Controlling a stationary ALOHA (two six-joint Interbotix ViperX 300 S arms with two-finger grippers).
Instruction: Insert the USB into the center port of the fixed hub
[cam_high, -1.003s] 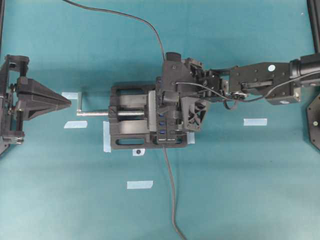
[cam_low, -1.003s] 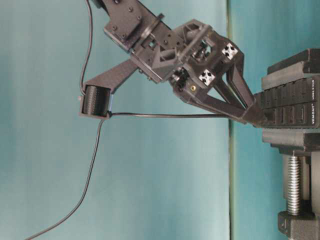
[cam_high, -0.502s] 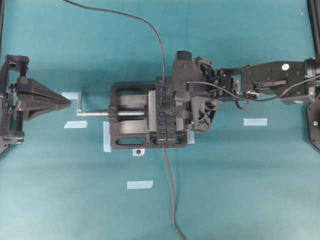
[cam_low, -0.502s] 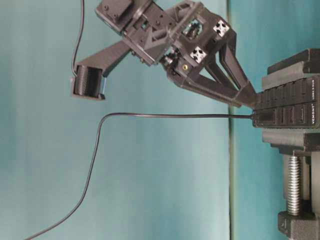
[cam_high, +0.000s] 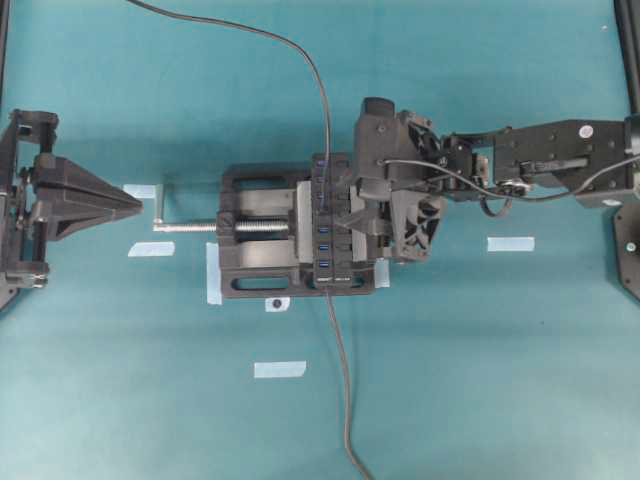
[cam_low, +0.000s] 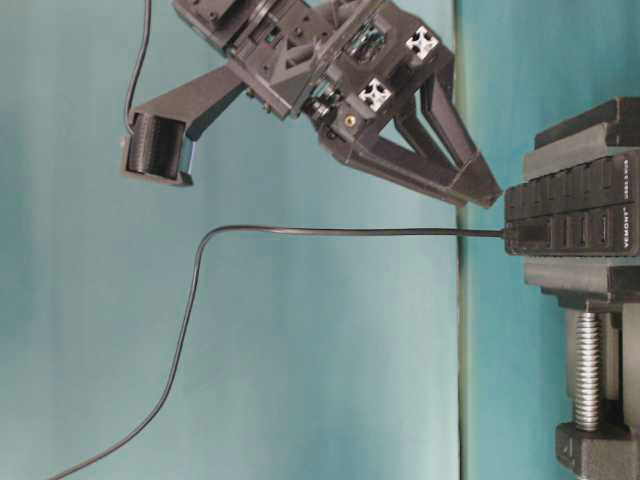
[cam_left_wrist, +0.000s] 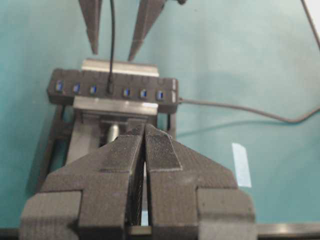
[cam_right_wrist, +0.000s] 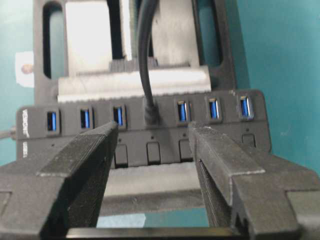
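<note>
While the right gripper (cam_low: 478, 190) lifts up and away toward the upper part of the table-level frame, its fingers spread wide with nothing between them, the USB (cam_right_wrist: 150, 116) sits planted in the center port (cam_left_wrist: 109, 90) of the fixed hub (cam_high: 329, 225)! A second ago those fingertips were right down at the hub face with the cable (cam_low: 330, 231) running past them; now there's clear teal showing between tips and hub, and the cable hangs on its own, straight out from the socket. In the right wrist view three blue sockets sit either side of the plug, so it's the middle one. Over at the left edge of the overhead frame, the left gripper (cam_high: 128, 203) is parked, fingers pressed together, well apart from the vise (cam_high: 262, 250). By my read, insertion's done and this is the retreat.
</note>
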